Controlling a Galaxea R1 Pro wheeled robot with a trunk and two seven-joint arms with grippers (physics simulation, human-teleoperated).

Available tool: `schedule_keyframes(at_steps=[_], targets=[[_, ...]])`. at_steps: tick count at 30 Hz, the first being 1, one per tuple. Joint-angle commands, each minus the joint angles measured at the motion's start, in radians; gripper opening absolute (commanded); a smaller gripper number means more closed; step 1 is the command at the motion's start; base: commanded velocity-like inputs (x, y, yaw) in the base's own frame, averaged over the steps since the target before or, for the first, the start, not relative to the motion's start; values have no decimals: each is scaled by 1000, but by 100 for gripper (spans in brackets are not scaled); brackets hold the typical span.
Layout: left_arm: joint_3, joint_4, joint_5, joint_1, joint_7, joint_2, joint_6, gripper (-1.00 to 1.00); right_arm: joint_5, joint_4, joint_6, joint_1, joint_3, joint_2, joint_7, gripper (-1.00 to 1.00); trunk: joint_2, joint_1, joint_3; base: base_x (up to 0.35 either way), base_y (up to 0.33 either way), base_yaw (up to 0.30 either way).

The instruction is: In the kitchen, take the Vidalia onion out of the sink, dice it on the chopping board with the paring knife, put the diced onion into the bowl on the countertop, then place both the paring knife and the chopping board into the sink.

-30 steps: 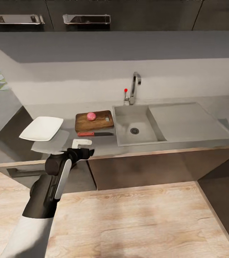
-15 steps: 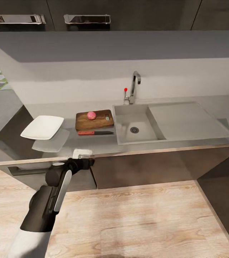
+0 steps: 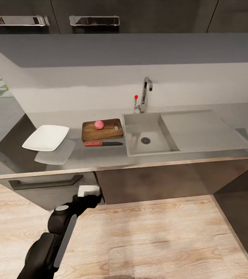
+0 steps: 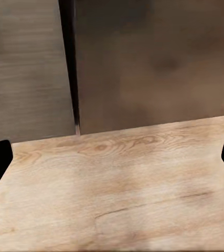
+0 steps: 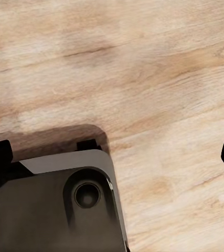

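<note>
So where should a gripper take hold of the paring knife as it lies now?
By the red handle of the paring knife, from above. It lies flat on the countertop in front of the chopping board, handle toward the bowl, blade toward the sink. Fingers would probably close best across the handle's width.

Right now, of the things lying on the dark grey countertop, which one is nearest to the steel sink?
The red-handled paring knife: its dark blade tip almost reaches the sink rim.

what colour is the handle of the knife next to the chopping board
Red, with a dark blade; the paring knife shows best in the head view, in front of the chopping board.
</note>
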Motion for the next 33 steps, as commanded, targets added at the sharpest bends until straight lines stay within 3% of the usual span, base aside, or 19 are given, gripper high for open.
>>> schedule_keyframes(at_steps=[1, 2, 5, 17, 22, 28, 33], targets=[[0, -1, 8, 9, 3, 0, -8, 100, 11, 1, -2, -1, -5, 0, -7, 100, -2, 1, -1, 0, 0, 0], [0, 0, 8, 49, 4, 1, -75, 100, 11, 1, -2, -1, -5, 0, -7, 100, -2, 1, -1, 0, 0, 0], [-1, 0, 8, 101, 4, 11, -150, 100, 11, 1, -2, -1, -4, 0, -7, 100, -2, 1, -1, 0, 0, 0], [0, 2, 6, 428, 4, 90, -601, 100, 13, -16, -4, -1, -3, -4, -6, 100, -2, 1, -1, 0, 0, 0], [0, 25, 4, 572, 2, 122, -804, 100, 14, -116, -2, -1, -2, -1, -6, 100, -2, 1, -1, 0, 0, 0], [7, 127, 6, 624, 2, 128, -883, 100, 14, -242, 0, -1, -1, 1, -3, 100, -2, 1, -1, 0, 0, 0], [52, 279, 8, 630, 2, 128, -966, 100, 13, -265, -3, -1, 1, 3, 13, 100, -2, 1, -1, 0, 0, 0]])
